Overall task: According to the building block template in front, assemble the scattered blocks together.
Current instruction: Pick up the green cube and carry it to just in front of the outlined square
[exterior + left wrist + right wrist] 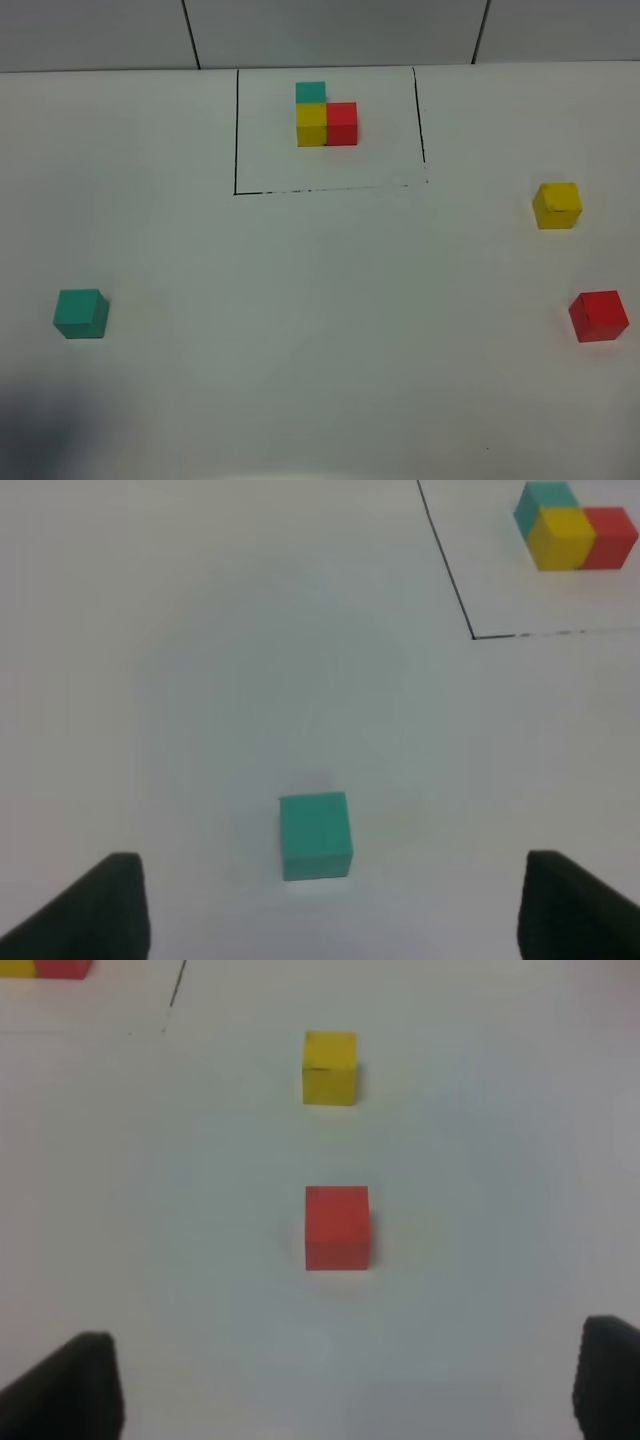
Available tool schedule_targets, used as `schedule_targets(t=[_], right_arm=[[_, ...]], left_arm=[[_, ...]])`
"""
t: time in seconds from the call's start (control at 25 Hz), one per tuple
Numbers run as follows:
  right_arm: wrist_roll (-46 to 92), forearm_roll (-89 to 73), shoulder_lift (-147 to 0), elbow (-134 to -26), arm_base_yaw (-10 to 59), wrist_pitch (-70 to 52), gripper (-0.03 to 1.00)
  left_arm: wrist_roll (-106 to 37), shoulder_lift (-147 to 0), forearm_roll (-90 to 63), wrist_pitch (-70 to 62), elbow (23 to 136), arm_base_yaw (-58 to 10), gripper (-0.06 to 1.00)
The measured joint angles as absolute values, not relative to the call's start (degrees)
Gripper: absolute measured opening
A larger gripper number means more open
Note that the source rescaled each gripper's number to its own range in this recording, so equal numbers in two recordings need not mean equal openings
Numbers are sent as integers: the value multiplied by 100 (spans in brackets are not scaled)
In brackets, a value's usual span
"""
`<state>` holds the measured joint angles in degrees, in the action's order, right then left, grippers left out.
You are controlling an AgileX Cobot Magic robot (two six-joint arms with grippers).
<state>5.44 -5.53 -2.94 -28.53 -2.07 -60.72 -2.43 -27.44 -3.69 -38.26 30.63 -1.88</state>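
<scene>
The building block template [324,116] is a joined L of teal, yellow and red cubes inside a black-lined rectangle at the back of the table; it also shows as the template [574,527] in the left wrist view. The loose teal cube [81,313] sits at the left, and my left gripper [335,910] stands open just short of that teal cube [315,836]. A yellow cube [557,205] and a red cube [599,316] rest at the right. My right gripper [350,1390] is open, with the red cube [337,1227] ahead of it and the yellow cube [329,1068] beyond. Neither gripper appears in the high view.
The black outline [236,150] frames the template's area on the white table [320,300]. A grey wall with dark seams rises behind the table's back edge. A dark shadow [40,425] lies at the near left corner.
</scene>
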Motion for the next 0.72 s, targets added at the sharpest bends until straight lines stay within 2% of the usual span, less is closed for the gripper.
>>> schedule_targets(t=[0.16,0.32,0.72], right_arm=[[540,-553,-294,-2853,-207,-6072,81],[540,-553,-294,-2853,-207,-6072,78],[540,-553,-294,-2853,-207,-6072,74]], left_arm=[[-268,-3947,-362,-3157,3068,-188,98],[-268,-5094,-362,-3016,3334,-183,98],[-244,-7778,-440,-4033,4632,-183,98]])
